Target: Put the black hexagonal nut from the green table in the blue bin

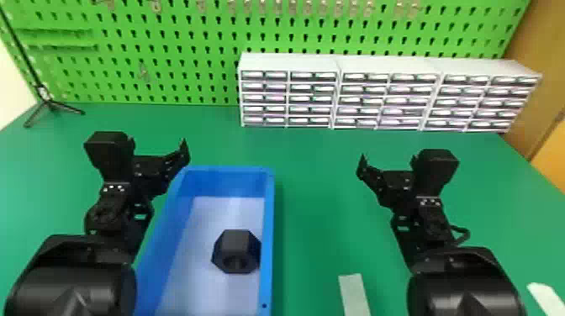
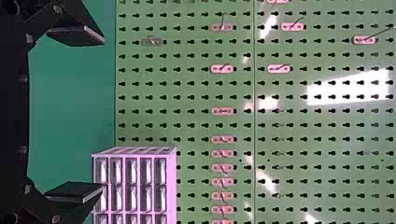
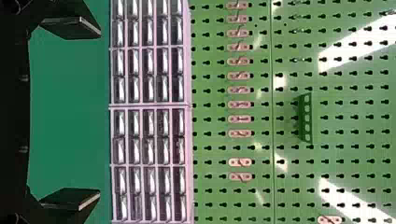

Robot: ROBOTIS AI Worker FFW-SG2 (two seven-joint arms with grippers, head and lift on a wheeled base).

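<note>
The green counter (image 1: 319, 168) carries the blue bin (image 1: 267, 252), left of its middle and well short of its far edge. The left gripper (image 2: 103, 115) and right gripper (image 3: 99, 113) have their jaws wide apart, grasping nothing. The black nut (image 1: 236, 251) is in the bin, so the task looks done, with likely nothing left but to keep clear. It lies between both sets of jaws, well apart from either, against the bin's right wall or just beside it; I can't fairly tell which.
</note>
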